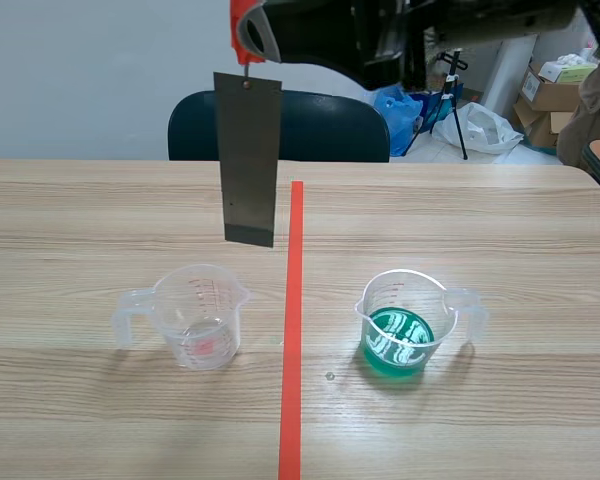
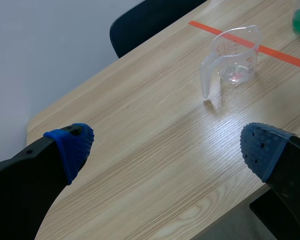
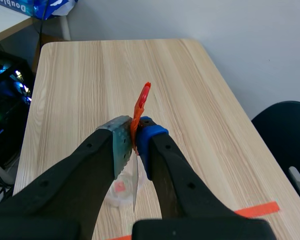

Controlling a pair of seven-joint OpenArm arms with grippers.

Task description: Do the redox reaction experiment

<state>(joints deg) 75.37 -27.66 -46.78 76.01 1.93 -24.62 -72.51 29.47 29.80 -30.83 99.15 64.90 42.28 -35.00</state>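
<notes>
grey metal strip (image 1: 250, 158) hangs from an orange clip (image 3: 141, 102) pinched in my right end effector (image 3: 135, 137), raised over the counter (image 1: 520, 230) near the empty cup (image 1: 193, 316). the cup of green liquid (image 1: 405, 325) sits across the tape line. my left end effector (image 2: 167, 150) gapes wide, holding nothing.

A pale, plain wall (image 1: 80, 70) stood behind the light wood-grain bench (image 1: 80, 200). A dark blue chair (image 1: 320, 125) was pushed up to the bench's far edge. An orange-red tape line (image 1: 293, 330) ran down the middle of the benchtop. Off to the far right, cardboard boxes (image 1: 552, 88) were stacked beyond a blue bag (image 1: 402, 104), a white plastic bag (image 1: 492, 126) and a thin black stand (image 1: 456, 95). Soft, even light fell on the wood. Beside the bench's end, dark equipment with blue lights (image 3: 7, 90) sat low down.
</notes>
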